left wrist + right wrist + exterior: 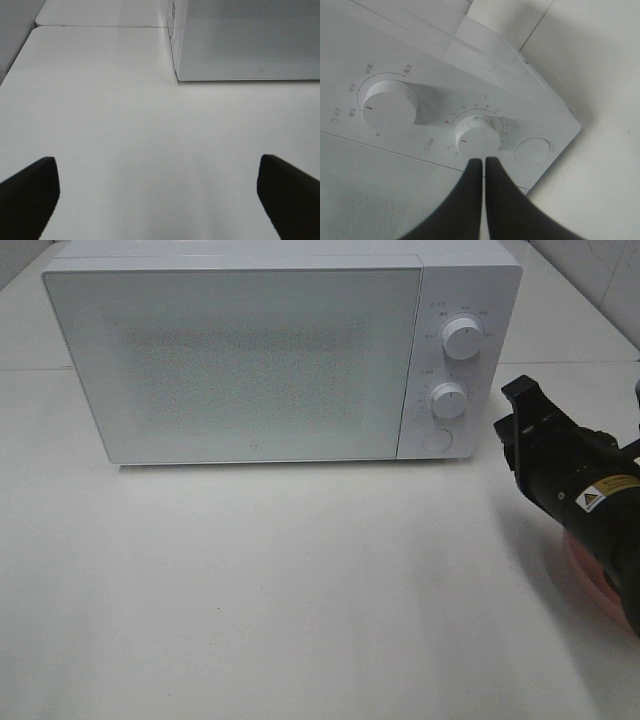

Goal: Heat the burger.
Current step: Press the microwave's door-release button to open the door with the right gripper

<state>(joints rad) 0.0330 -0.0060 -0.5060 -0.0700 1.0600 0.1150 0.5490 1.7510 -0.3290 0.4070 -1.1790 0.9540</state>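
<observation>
**Right pincer clenched, nosed up to the microwave's lower knob; burger not in view**

Right pincer: fingers pressed together, nothing between them. Tips sit just short of the lower knob, apart from it, with the pincer's long axis aimed almost straight at the knob face. The knob's red mark is close to the 0 end of its scale.

Beside it on the microwave's panel: the upper knob on one side, the round button on the other.

Microwave: door shut and frosted, so the inside can't be read.

Burger: can't be seen in any view. A sliver of pink plate shows on the bench, off the microwave's knob-side front corner and under the right arm. Part of something dark shows on that sliver. Judgement: the burger is probably behind the door and the step in hand is setting the timer, but this is unconfirmed.

Left pincer: released wide, empty, over bare bench off the microwave's far front corner, well apart from the knobs.

The right arm is clearly nearer. The next move likely needs the fingers spread to straddle the knob, then a twist about the knob's axis.
</observation>
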